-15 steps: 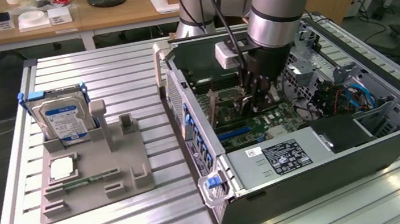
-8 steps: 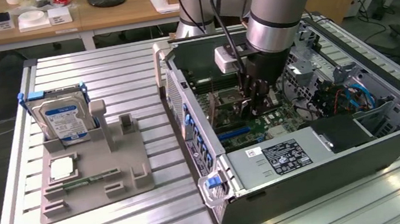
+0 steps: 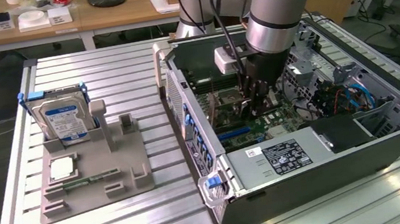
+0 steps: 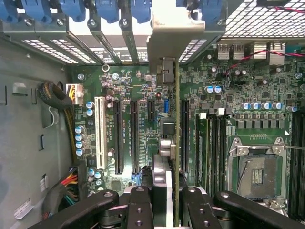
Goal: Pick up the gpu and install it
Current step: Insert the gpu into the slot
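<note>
My gripper [image 3: 254,105] reaches down into the open computer case [image 3: 331,179], just above the green motherboard [image 3: 278,122]. In the wrist view the gripper [image 4: 167,207] is shut on the gpu [image 4: 177,119]. The gpu is a thin card seen edge-on, running away from the black fingers [image 4: 138,210]. Its metal bracket [image 4: 164,38] reaches the row of rear slot openings. The card's edge lies alongside a long black expansion slot [image 4: 184,133]. Whether it sits in a slot I cannot tell.
More black slots [image 4: 117,136] and a white one [image 4: 99,126] lie beside the card, and the CPU socket [image 4: 255,174] is on the other side. Blue latches [image 4: 109,9] line the case's rear. Outside the case, a hard drive [image 3: 63,114] stands on a grey fixture [image 3: 93,176].
</note>
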`<state>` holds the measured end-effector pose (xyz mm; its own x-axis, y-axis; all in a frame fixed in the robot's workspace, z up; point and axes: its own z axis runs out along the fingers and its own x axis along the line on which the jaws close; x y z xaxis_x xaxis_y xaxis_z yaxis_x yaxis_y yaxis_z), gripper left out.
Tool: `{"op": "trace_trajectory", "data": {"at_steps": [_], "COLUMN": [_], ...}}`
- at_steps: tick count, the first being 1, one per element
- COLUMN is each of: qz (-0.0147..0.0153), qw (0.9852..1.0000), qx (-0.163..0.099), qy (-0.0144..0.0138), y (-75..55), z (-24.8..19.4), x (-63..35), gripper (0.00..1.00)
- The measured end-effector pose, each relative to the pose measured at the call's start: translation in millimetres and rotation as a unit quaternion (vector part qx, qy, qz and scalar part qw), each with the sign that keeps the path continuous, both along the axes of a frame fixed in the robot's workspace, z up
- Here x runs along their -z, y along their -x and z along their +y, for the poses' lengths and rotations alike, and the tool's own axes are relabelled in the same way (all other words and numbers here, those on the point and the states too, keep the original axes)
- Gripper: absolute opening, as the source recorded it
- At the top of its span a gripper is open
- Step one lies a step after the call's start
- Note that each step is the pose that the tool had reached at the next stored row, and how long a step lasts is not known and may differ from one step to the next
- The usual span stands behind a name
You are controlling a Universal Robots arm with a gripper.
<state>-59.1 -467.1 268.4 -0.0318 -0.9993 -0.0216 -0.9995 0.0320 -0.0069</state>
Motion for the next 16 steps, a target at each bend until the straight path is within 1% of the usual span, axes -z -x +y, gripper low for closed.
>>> {"op": "trace_trajectory", "data": {"at_steps": [16], "qz": [0.0000], "qw": [1.0000], "qx": [0.000], "qy": [0.0000], "y": [0.7], "z": [0.0], "x": [0.4], "gripper": [0.28]}}
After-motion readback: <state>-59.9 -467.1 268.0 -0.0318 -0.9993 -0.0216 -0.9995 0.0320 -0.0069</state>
